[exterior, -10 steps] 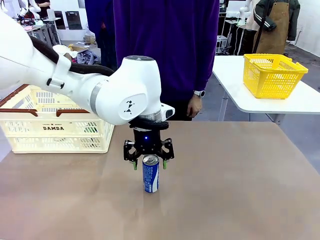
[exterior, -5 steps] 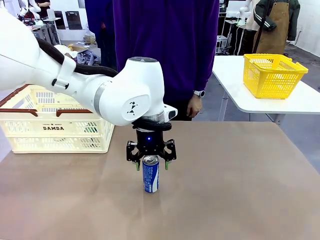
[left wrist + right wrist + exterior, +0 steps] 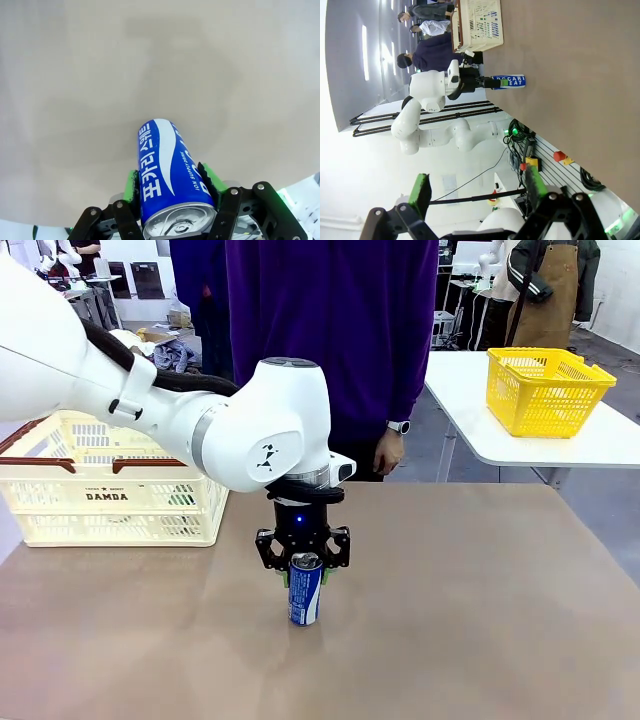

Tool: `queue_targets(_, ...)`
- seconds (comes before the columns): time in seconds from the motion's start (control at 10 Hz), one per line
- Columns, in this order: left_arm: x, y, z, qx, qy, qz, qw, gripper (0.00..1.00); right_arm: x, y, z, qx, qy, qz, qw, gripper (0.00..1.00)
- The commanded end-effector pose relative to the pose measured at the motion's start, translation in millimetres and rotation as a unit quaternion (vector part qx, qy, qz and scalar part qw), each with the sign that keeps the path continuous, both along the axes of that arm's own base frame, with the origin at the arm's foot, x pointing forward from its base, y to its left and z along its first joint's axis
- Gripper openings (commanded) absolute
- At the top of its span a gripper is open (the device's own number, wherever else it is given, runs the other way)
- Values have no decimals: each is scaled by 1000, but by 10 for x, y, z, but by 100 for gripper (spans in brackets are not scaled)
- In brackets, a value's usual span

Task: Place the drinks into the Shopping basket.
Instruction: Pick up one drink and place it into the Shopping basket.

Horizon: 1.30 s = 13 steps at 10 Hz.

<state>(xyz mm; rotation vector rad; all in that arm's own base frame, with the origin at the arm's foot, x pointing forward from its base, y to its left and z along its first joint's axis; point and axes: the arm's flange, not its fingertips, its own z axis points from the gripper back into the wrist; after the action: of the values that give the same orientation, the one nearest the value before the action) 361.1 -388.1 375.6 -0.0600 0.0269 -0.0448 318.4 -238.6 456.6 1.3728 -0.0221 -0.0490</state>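
From the front, the left gripper (image 3: 303, 570) points straight down over the middle of the brown table (image 3: 480, 620), its jaws closed on the upper part of a can (image 3: 304, 597) that stands upright on the tabletop. The basket (image 3: 110, 490) sits well apart at the far left of the table, and a person (image 3: 330, 340) stands close behind the far edge. The hold looks high on the can, so on lifting it could tilt or slip if the pads bite only near the rim; the carry to the left could also knock the can's base against the basket's brown rim if it is not raised enough. The can is slim, blue and white, with a silver top. From the left wrist, the green pads (image 3: 132, 186) press both sides of the can just below its silver lid, and the blue wall with white Korean lettering runs down to the bare table. The grip looks centred here, though a smooth round wall may still slide. From the right wrist, the right gripper (image 3: 477, 187) has its fingers spread wide, holding nothing, and the can shows far off in the left gripper, on the table near the basket.
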Motion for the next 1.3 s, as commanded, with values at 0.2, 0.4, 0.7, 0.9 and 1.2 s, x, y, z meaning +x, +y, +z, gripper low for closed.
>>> queue_targets(0.2, -35, -46, 20, 5, 2, 6, 1000, 0, -42, 15, 11, -3, 5, 1, 1000, 100)
queue_targets(0.4, -115, -46, 181, -3, -3, -1, 1000, 0, -42, 15, 11, -3, 5, 1, 1000, 100)
queue_targets(0.7, -201, 145, 939, -10, 10, -63, 998, 0, -42, 15, 11, -3, 5, 1, 1000, 100)
queue_targets(0.9, -226, 564, 1386, 77, -4, -49, 996, 0, -42, 15, 11, -3, 5, 1, 1000, 100)
queue_targets(1.2, -434, 1399, 1604, 23, -69, -46, 996, 0, -42, 15, 11, -3, 5, 1, 1000, 100)
